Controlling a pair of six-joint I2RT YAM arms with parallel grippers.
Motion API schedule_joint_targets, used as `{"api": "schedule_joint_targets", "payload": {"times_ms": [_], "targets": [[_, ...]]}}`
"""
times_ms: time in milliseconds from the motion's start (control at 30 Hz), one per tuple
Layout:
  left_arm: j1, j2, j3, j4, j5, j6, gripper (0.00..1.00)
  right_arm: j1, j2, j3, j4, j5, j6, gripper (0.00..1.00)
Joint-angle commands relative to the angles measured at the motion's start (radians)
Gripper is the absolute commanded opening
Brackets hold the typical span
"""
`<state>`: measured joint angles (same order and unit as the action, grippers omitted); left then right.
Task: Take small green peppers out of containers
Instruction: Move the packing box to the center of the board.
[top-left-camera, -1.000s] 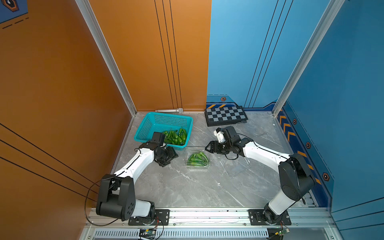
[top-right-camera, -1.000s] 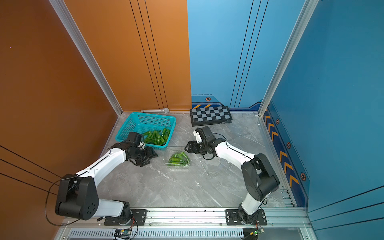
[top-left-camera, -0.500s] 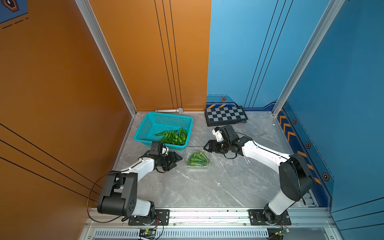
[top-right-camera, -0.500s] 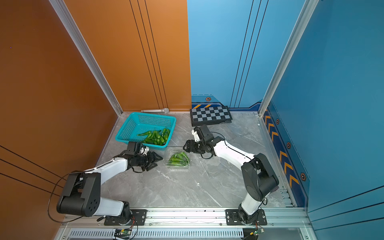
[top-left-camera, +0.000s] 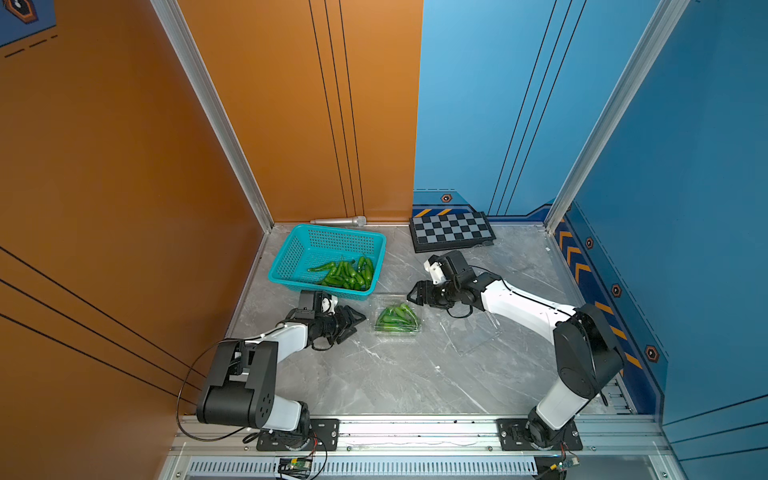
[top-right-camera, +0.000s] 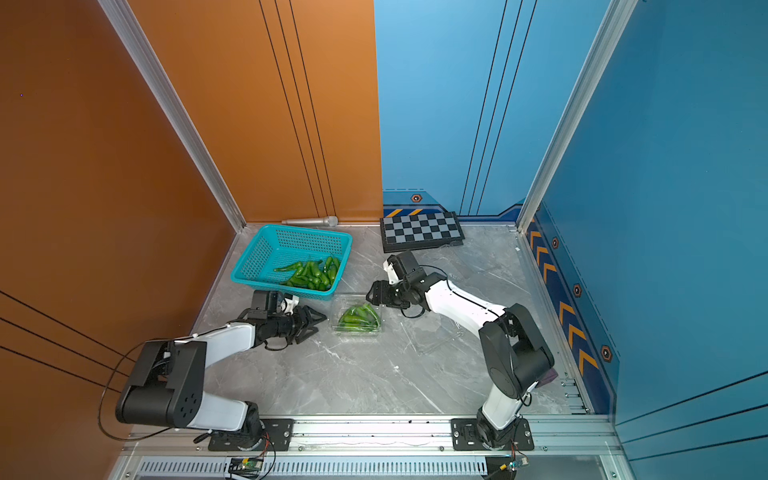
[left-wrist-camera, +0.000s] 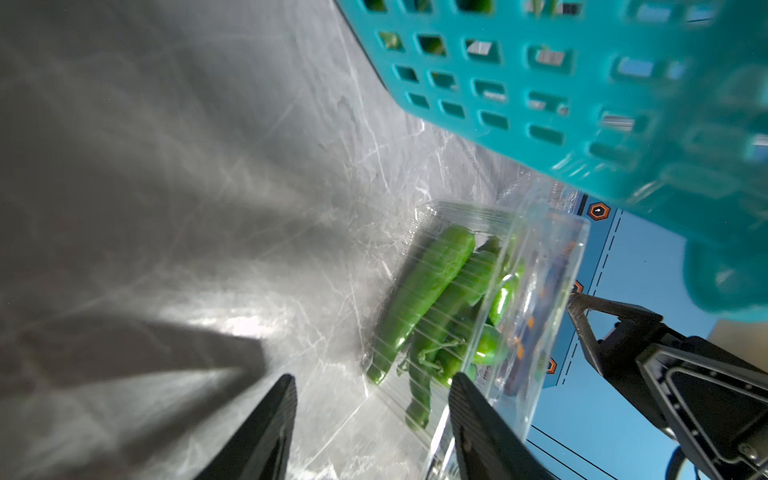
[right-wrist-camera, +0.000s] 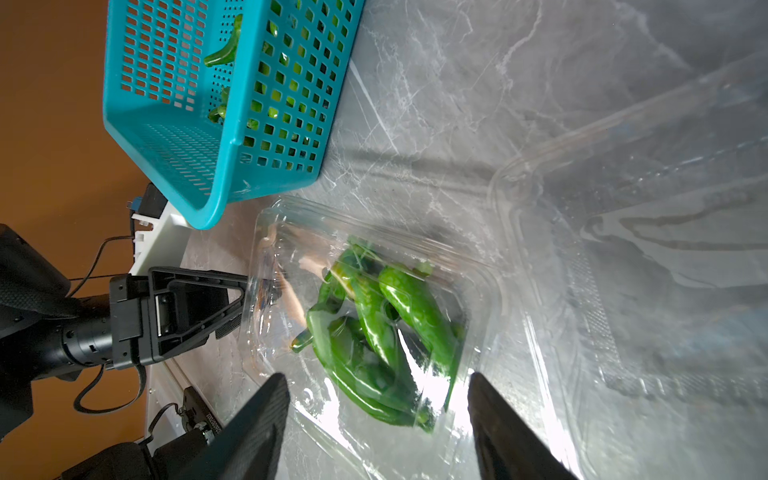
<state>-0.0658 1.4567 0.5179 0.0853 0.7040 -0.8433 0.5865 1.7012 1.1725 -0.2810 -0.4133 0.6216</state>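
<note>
The small green peppers (top-left-camera: 397, 318) lie heaped in a clear container (top-left-camera: 399, 333) in the middle of the surface (top-left-camera: 395, 382), just in front of the teal basket (top-left-camera: 291, 257). I cannot tell how its lid stands. A bigger heap of peppers (top-left-camera: 345, 274) fills the corner of the basket nearest that container.

My left end effector (top-left-camera: 359, 324) lies low on the container's left side and points at it with its fingers apart and nothing between them. In the right wrist view, one of its fingertips (right-wrist-camera: 243, 279) meets the container's edge. I cannot tell whether it touches.

My right end effector (top-left-camera: 410, 293) hangs at the container's far right corner. Its fingers are also spread and grip nothing, and in its wrist view the peppers show between them.

An empty container (top-left-camera: 469, 332) lies on the surface to the right, beside my right arm. A checkerboard (top-left-camera: 451, 230) lies against the back wall. A silver microphone (top-left-camera: 338, 221) lies behind the basket.
</note>
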Motion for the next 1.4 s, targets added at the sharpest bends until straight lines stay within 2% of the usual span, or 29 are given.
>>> {"api": "schedule_joint_targets", "payload": {"times_ms": [0,733,1367], "targets": [[0.013,0.022,-0.041,0.099,0.051,-0.034,0.58,0.01,0.018,0.023,-0.026,0.017,0.02,0.7],[0.015,0.003,-0.082,0.259,0.117,-0.078,0.56,0.025,0.044,0.025,-0.028,0.019,0.049,0.7],[-0.04,0.105,-0.065,0.38,0.139,-0.122,0.56,0.036,0.077,0.044,-0.015,-0.005,0.051,0.69]]}}
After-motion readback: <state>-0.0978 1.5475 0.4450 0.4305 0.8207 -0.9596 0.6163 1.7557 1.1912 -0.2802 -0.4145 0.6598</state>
